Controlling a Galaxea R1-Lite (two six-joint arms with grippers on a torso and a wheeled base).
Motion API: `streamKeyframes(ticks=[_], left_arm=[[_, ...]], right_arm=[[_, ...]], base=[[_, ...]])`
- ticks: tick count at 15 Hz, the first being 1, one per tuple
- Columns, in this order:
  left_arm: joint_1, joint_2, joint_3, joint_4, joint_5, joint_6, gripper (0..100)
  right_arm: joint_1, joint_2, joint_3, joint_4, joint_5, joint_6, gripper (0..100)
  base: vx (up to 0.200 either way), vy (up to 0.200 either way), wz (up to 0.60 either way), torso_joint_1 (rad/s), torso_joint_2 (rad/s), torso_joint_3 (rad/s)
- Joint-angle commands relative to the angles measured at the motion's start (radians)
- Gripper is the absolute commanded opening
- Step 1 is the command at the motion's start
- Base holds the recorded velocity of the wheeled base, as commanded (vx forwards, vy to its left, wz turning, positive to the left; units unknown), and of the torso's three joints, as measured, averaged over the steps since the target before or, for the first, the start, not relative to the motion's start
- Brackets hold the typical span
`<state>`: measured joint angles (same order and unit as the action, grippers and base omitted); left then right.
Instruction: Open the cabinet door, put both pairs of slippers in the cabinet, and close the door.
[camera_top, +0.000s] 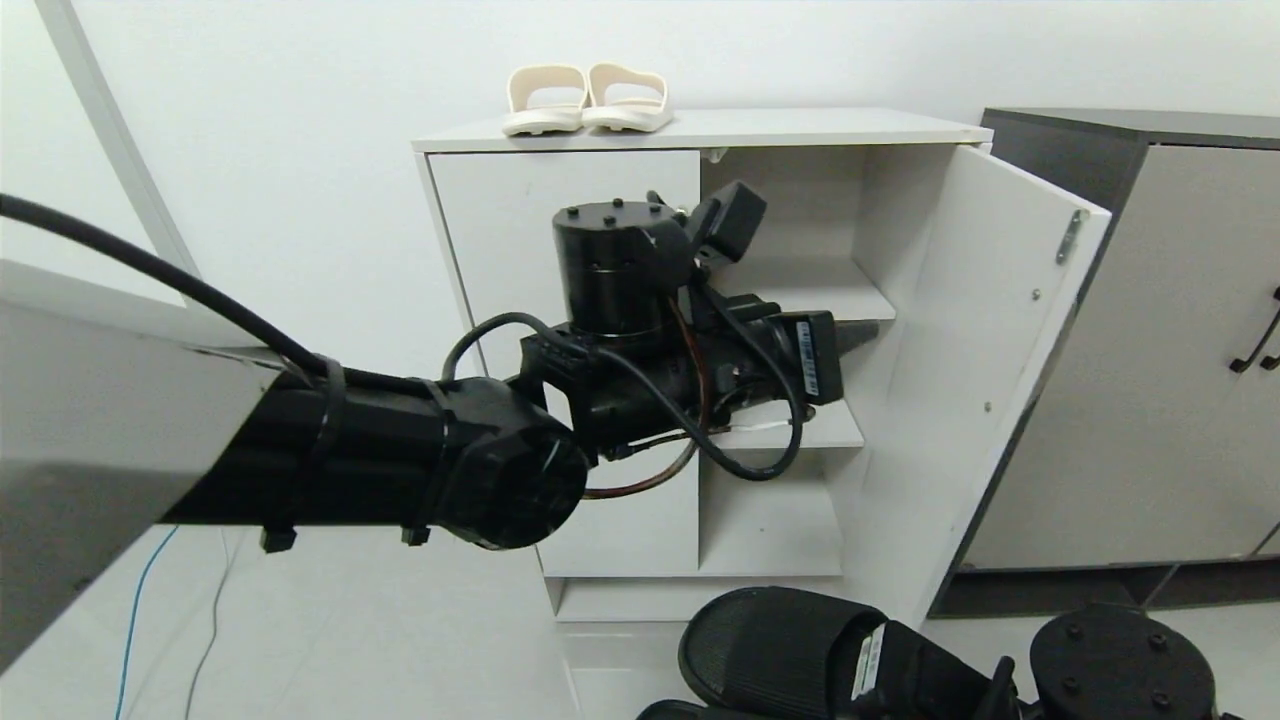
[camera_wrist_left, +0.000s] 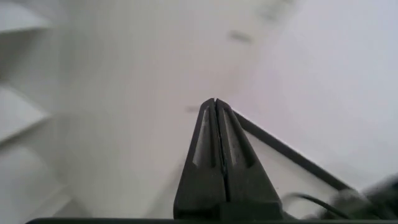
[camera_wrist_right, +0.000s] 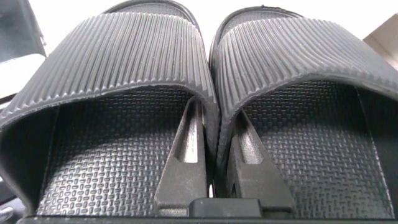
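**Cabinet (camera_top: 800, 127) with cabinet door (camera_top: 990, 400) open; black slippers (camera_top: 770, 650) held, white slippers (camera_top: 585, 100) on top**

In the head view, the white cabinet was seen at the centre of the frame. Its cabinet door was swung out toward the right of the frame, so that the shelves (camera_top: 820, 285) inside were exposed. The white slippers were set side by side on the cabinet's top, at the upper centre of the frame.

The left pincer (camera_top: 868, 333) was held at mid-frame in front of the open compartment, near the inner face of the door and level with the gap between two shelves. Whether it touched the door could not be told. In the left wrist view its fingers (camera_wrist_left: 202, 155) were pressed together, with nothing between them.

The black slippers were found at the bottom edge of the head view, right of centre, below the cabinet and above the floor (camera_top: 400, 640). In the right wrist view the right pincer (camera_wrist_right: 216, 112) was clamped on them. One finger (camera_wrist_right: 186, 149) was pushed inside each slipper under its strap, and the two adjoining side walls were pinched between the fingers.

A grey cabinet (camera_top: 1150, 350) was seen at the right of the head view, just beside the open door.
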<state>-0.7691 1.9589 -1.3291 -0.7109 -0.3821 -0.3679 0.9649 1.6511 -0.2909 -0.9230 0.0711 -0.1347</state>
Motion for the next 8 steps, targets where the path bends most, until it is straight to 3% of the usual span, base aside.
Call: streamKeyframes(ticks=[1, 6, 7, 8], left_arm=[[0.044, -0.078, 0.065, -0.006, 0.029, 0.000, 0], [0.240, -0.374, 0.426, -0.042, 0.034, 0.006, 0], [0.303, -0.503, 0.596, -0.078, 0.034, 0.009, 0], [0.338, -0.589, 0.693, -0.088, 0.035, 0.014, 0]], right_arm=[[-0.015, 0.007, -0.004, 0.000, -0.001, 0.000, 0], [-0.051, 0.013, -0.010, -0.002, -0.001, 0.001, 0], [-0.052, 0.013, -0.014, -0.002, -0.001, 0.001, 0], [-0.055, 0.013, -0.016, -0.002, -0.001, 0.001, 0]], base=[[0.000, 0.000, 0.00, 0.000, 0.00, 0.000], [0.000, 0.000, 0.00, 0.000, 0.00, 0.000], [0.000, 0.000, 0.00, 0.000, 0.00, 0.000], [0.000, 0.000, 0.00, 0.000, 0.00, 0.000]])
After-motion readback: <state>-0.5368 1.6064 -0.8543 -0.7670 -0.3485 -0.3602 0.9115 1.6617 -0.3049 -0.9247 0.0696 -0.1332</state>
